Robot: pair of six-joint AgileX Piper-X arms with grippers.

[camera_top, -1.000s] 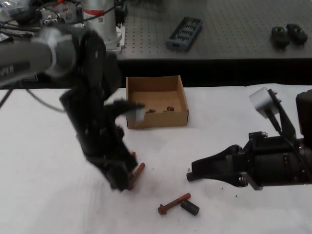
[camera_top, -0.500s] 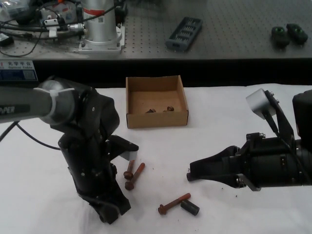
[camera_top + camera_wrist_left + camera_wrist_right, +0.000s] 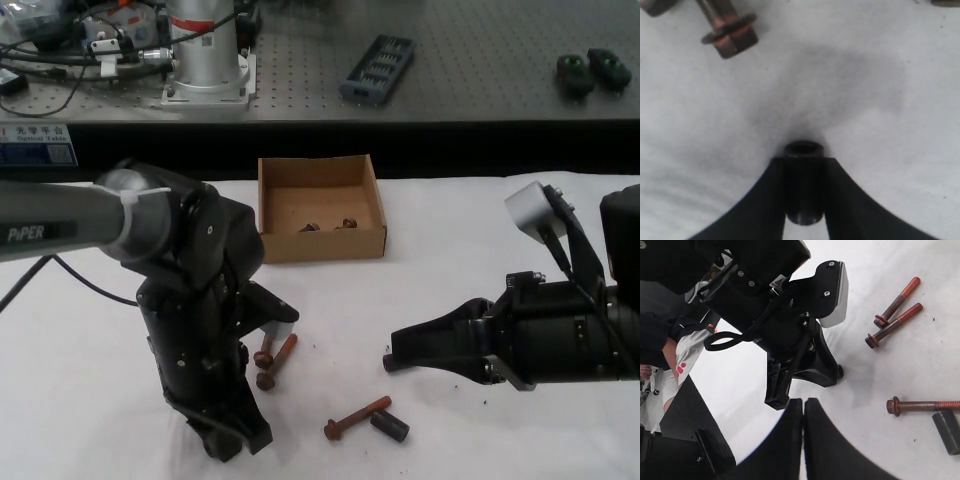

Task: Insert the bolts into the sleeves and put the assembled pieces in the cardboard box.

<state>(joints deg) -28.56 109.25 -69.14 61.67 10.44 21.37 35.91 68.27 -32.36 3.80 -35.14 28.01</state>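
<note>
Black sleeve (image 3: 803,186), rust-red bolts (image 3: 357,417), plain brown cardboard box (image 3: 322,243), white cloth (image 3: 480,250), grey hole-dotted table (image 3: 480,60)

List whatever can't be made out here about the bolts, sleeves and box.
High view: the sleeve in the left gripper is hidden by that arm's body.
High view: the pieces in the cardboard box are too small to tell as assembled.
Left wrist view: a bolt is cut off by the top edge.
Right wrist view: the loose sleeve is cut by the right edge.
</note>
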